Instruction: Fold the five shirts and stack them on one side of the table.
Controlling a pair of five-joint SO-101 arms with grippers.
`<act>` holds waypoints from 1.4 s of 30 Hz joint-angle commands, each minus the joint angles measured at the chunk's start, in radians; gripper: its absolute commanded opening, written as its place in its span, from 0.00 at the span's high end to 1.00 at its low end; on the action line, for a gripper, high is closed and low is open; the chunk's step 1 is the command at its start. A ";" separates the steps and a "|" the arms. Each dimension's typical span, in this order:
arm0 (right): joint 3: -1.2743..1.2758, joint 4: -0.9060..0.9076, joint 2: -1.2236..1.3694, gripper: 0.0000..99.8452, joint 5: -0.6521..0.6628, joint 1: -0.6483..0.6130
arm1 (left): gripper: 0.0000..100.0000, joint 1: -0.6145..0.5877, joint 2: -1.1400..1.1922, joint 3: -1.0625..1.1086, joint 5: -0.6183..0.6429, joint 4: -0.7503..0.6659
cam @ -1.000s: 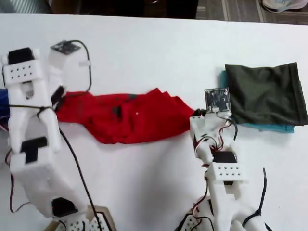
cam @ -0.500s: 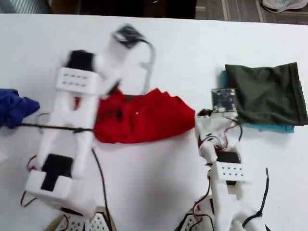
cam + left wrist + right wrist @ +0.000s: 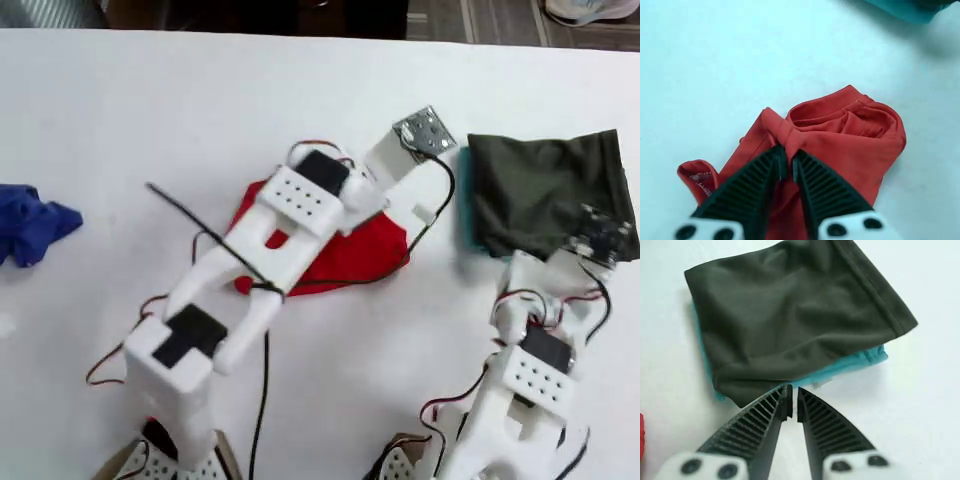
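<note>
Left gripper (image 3: 788, 153): fingers clamped on a raised fold of the red shirt (image 3: 850, 140), which lies bunched mid-table. White marks inside its curled end, too small to make out. Right gripper (image 3: 793, 390): fingers together, tips at the edge of the dark shirt (image 3: 790, 315). Dark shirt lies on the teal shirt (image 3: 862, 361), 3 o'clock of red. Blue shirt (image 3: 30, 225) at 9 o'clock.
</note>
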 commanded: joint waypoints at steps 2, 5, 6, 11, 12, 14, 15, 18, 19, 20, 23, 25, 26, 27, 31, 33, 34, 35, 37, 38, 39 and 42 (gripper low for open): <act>-0.046 0.070 -0.081 0.98 -0.008 0.013 | 0.97 0.020 0.041 -0.018 0.011 -0.069; -0.032 0.070 -0.091 0.98 -0.008 -0.005 | 0.84 0.021 0.051 -0.062 0.014 -0.012; -0.023 0.068 -0.094 0.98 -0.008 -0.015 | 0.79 0.021 0.051 -0.085 0.015 0.020; 0.009 0.068 -0.087 0.98 -0.008 -0.097 | 0.78 -0.020 0.044 -0.302 0.014 0.219; 0.009 0.068 -0.087 0.98 -0.008 -0.111 | 0.78 -0.032 0.044 -0.357 0.014 0.258; 0.009 0.068 -0.087 0.98 -0.006 -0.142 | 0.78 -0.071 0.044 -0.472 0.011 0.327; 0.009 0.068 -0.085 0.98 0.009 -0.159 | 0.78 -0.098 0.044 -0.527 0.011 0.359; -0.005 0.068 -0.085 0.98 0.083 -0.226 | 0.80 -0.219 0.044 -0.665 0.014 0.440; -0.018 0.074 -0.084 0.98 0.097 -0.248 | 0.84 -0.269 0.046 -0.699 0.015 0.465; -0.034 0.076 -0.081 0.98 0.100 -0.268 | 0.90 -0.322 0.049 -0.725 0.017 0.489; -0.132 0.076 -0.022 0.98 0.101 -0.341 | 0.96 -0.485 0.052 -0.725 0.057 0.568; -0.247 0.090 0.071 0.98 0.103 -0.414 | 0.98 -0.588 0.052 -0.682 0.081 0.605; -0.324 0.111 0.137 0.98 0.103 -0.453 | 0.97 -0.634 0.052 -0.653 0.078 0.614; -0.413 0.148 0.220 0.98 0.103 -0.499 | 0.97 -0.681 0.046 -0.615 0.078 0.612; -0.832 0.371 0.605 0.98 0.103 -0.694 | 0.97 -0.838 0.031 -0.475 0.078 0.565; -1.048 0.483 0.792 0.98 0.103 -0.774 | 0.97 -0.891 -0.006 -0.377 0.078 0.505; -1.148 0.526 0.878 0.98 0.103 -0.808 | 0.97 -0.911 -0.035 -0.315 0.078 0.471; -1.246 0.564 0.955 0.98 0.103 -0.839 | 0.97 -0.927 -0.072 -0.242 0.080 0.431; -1.427 0.627 1.104 0.98 0.103 -0.891 | 0.97 -0.945 -0.169 -0.056 0.083 0.338; -1.513 0.653 1.173 0.98 0.103 -0.915 | 0.97 -0.954 -0.229 0.059 0.083 0.279; -1.594 0.677 1.239 0.98 0.103 -0.937 | 0.97 -0.961 -0.292 0.183 0.083 0.213; -1.818 0.751 1.414 0.98 0.103 -1.010 | 0.97 -0.982 -0.499 0.568 0.084 0.000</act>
